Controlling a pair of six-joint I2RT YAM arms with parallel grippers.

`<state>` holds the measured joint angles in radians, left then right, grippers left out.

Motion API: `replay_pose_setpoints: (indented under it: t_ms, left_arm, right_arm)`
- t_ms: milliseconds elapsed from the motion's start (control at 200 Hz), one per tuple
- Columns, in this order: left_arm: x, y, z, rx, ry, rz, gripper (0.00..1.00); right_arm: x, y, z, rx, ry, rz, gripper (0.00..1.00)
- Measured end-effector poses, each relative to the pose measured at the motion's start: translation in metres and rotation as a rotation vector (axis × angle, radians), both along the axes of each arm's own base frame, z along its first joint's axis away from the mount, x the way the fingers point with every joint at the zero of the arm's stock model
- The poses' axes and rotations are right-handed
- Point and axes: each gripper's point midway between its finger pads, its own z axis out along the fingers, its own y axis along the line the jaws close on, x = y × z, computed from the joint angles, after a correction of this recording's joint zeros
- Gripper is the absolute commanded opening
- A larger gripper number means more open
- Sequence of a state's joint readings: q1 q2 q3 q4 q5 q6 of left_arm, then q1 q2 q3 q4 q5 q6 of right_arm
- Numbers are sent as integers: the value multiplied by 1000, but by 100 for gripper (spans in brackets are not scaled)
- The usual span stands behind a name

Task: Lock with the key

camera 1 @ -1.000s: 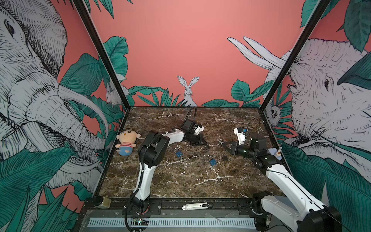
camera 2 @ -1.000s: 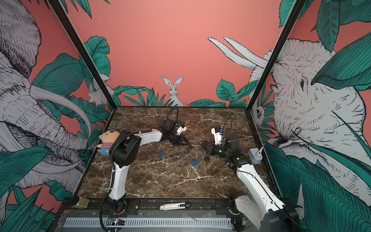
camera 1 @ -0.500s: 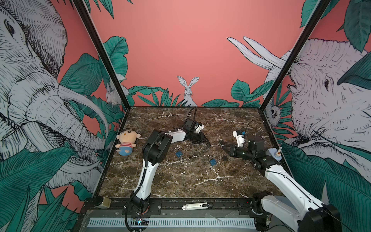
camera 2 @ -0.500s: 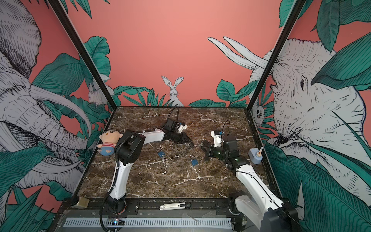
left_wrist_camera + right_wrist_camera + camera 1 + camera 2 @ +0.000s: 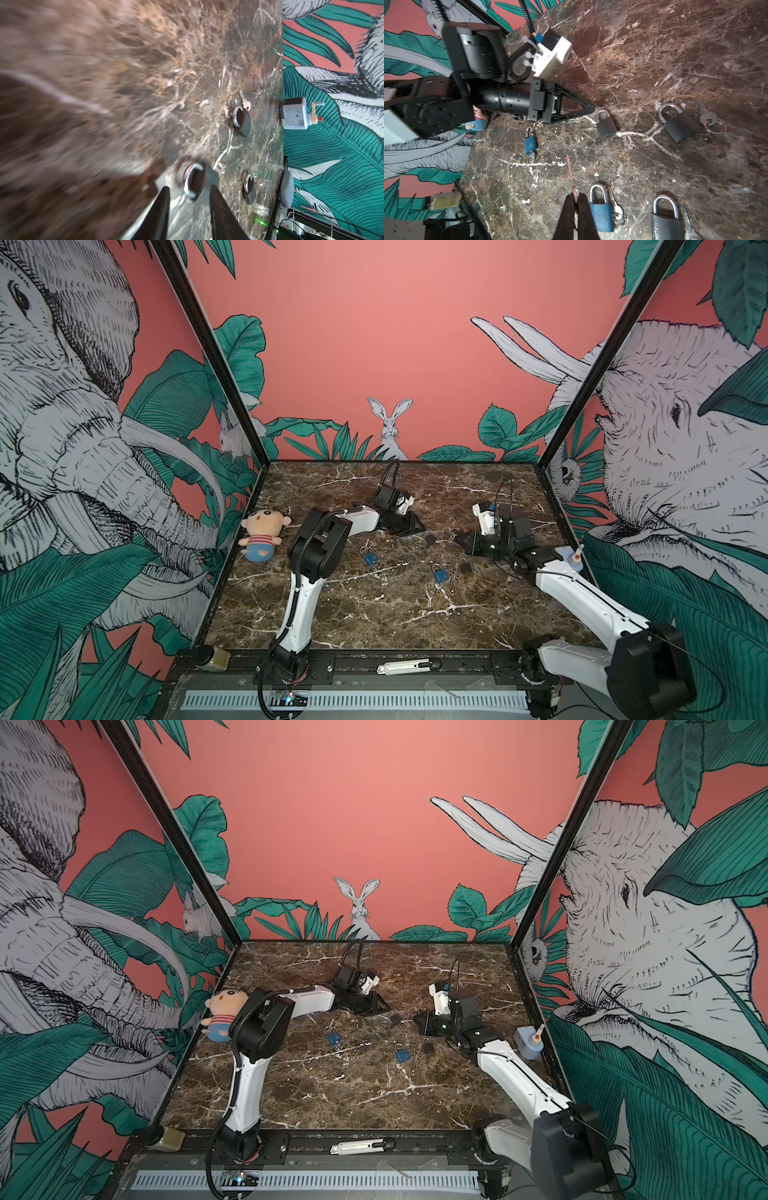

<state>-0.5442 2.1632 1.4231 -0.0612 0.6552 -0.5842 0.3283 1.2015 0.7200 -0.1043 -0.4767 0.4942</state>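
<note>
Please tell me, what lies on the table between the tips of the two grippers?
A black padlock lies there, close to the tip of the left gripper and farther from the right gripper. Both top views show it.

Left claw (image 5: 420,527) opened; black padlock (image 5: 430,538) released.

Plush doll (image 5: 262,540) at left wall (image 5: 124,448), sharpener (image 5: 527,1042) at right wall (image 5: 685,456), utility knife (image 5: 409,667) on front rail (image 5: 465,664).

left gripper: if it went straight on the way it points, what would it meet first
Most likely the dark padlock, lying just beyond the parted tips of the left gripper and in line with their gap, though blur leaves the depth unsure.
</note>
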Motion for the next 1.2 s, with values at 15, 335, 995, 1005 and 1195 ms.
replay_pose_setpoints:
  t_ms: [15, 335, 995, 1005, 1195]
  left_arm:
    - [1, 4, 2, 1, -2, 8, 35]
    - [3, 49, 85, -52, -134, 101, 35]
    - [-50, 93, 157, -84, -279, 164, 36]
    - [-50, 93, 157, -83, -280, 165, 36]
    - [-53, 96, 152, -70, -266, 168, 36]
  right_arm:
    - [2, 0, -1, -5, 0, -1, 0]
    - [46, 19, -38, -102, 13, 14, 0]
    - [82, 33, -107, -182, 79, 16, 0]
    - [82, 33, -108, -183, 79, 16, 0]
    - [82, 33, -112, -186, 85, 15, 5]
